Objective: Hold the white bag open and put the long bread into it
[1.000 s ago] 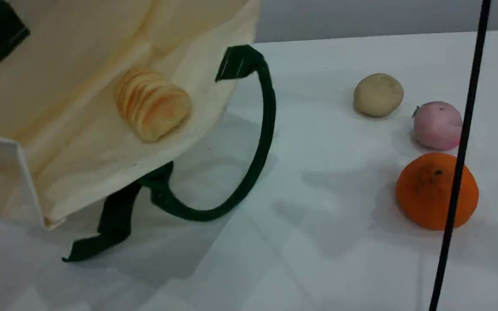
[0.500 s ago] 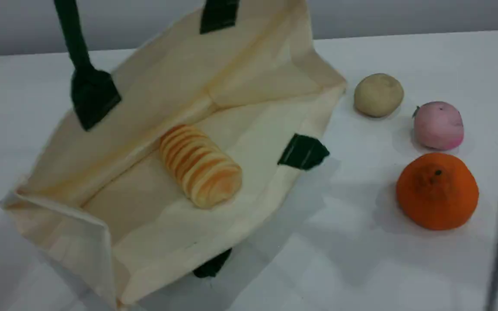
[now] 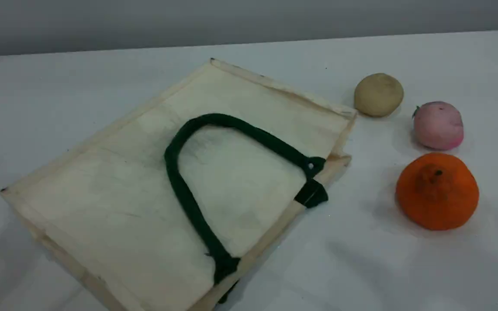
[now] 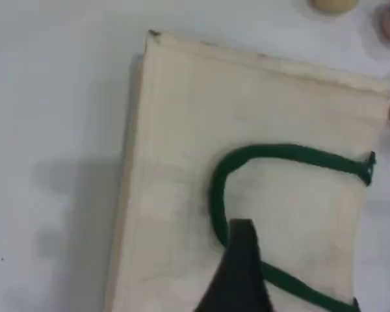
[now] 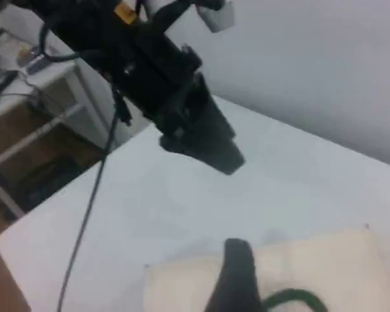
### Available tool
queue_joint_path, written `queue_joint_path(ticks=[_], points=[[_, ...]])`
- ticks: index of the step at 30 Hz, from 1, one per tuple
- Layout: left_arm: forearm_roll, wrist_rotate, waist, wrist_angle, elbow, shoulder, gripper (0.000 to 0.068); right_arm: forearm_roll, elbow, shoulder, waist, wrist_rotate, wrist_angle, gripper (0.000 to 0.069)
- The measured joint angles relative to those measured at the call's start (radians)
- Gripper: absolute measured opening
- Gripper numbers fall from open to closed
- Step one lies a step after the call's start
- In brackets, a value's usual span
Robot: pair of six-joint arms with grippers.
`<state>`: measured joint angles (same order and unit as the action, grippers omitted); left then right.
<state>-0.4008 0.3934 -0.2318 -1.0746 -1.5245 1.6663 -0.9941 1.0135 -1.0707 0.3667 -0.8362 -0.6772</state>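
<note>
The white bag is lying flat and closed on the table with 1 green handle looped on top, and the long bread isn't visible anywhere - my guess is it's inside under the cloth, which would explain why nobody's holding the bag open. Left gripper hangs above the bag touching nothing, and I can't tell how its fingers are set; right gripper is closed and empty. Off to the side sit 3 leftovers - beige ball, pink fruit, orange.

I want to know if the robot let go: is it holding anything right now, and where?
Nothing is held. The white bag lies flat on the table, its green handle resting loose on top. The left gripper hovers above it, touching nothing.
</note>
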Motion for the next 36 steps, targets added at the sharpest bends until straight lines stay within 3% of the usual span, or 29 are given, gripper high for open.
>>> queue_joint_path(ticks=[12, 17, 22, 27, 31, 36], points=[[-0.054, 0.015, 0.000, -0.069, 0.000, -0.219, 0.0569, 0.424, 0.000, 0.247, 0.000, 0.372, -0.137, 0.0540], [-0.056, 0.014, 0.000, -0.105, 0.000, -0.332, 0.0569, 0.624, 0.000, 0.373, 0.000, 0.539, -0.235, 0.0540], [-0.106, 0.014, 0.000, -0.151, 0.000, -0.432, 0.0569, 0.821, 0.000, 0.502, 0.000, 0.702, -0.369, 0.0540], [-0.109, -0.019, 0.000, -0.147, 0.020, -0.516, 0.0569, 0.891, 0.000, 0.616, 0.000, 0.790, -0.473, 0.0540], [-0.109, -0.013, 0.000, -0.148, 0.115, -0.604, 0.0569, 0.889, 0.000, 0.689, 0.000, 0.819, -0.542, 0.0540], [-0.104, -0.013, 0.000, -0.147, 0.269, -0.740, 0.0569, 0.889, 0.000, 0.748, 0.000, 0.836, -0.547, 0.0540]])
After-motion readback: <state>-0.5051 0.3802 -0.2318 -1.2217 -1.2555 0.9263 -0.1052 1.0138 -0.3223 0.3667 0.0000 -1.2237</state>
